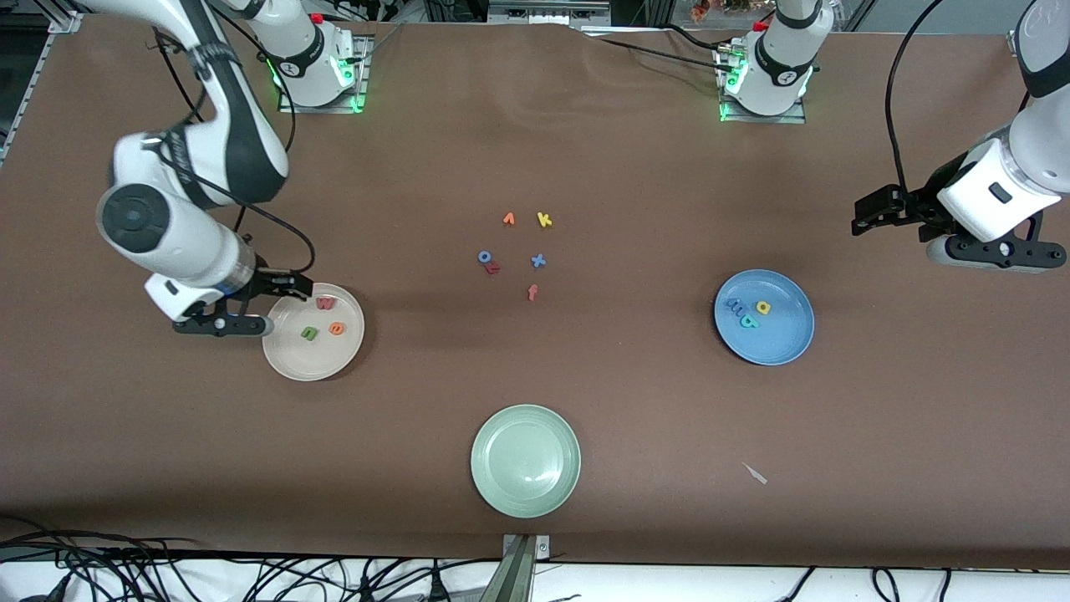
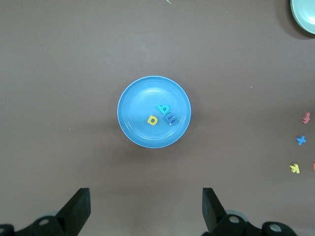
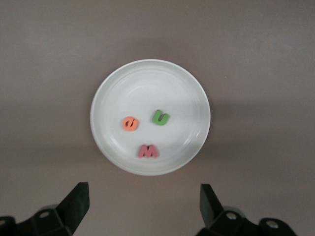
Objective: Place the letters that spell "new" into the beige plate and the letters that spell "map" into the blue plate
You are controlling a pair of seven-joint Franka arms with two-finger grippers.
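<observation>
On the beige plate (image 1: pixel 288 355), toward the right arm's end of the bench (image 1: pixel 635 435), lie the green n (image 1: pixel 309 333), orange e (image 1: pixel 336 327) and red w (image 1: pixel 324 303). The blue plate (image 1: pixel 786 343), toward the left arm's end, holds the light blue m (image 1: pixel 736 304), teal a (image 1: pixel 748 319) and yellow p (image 1: pixel 762 308). The right pincer (image 1: pixel 288 288) hangs empty with jaws spread over the beige plate's rim, so a low sweep away could clip that rim and spill letters. The left pincer (image 1: pixel 873 211) waits, jaws wide, over bare bench near the table edge. Open room lies between the plates; the leftover letters (image 1: pixel 518 251) and pale green plate (image 1: pixel 525 461) sit well apart.
</observation>
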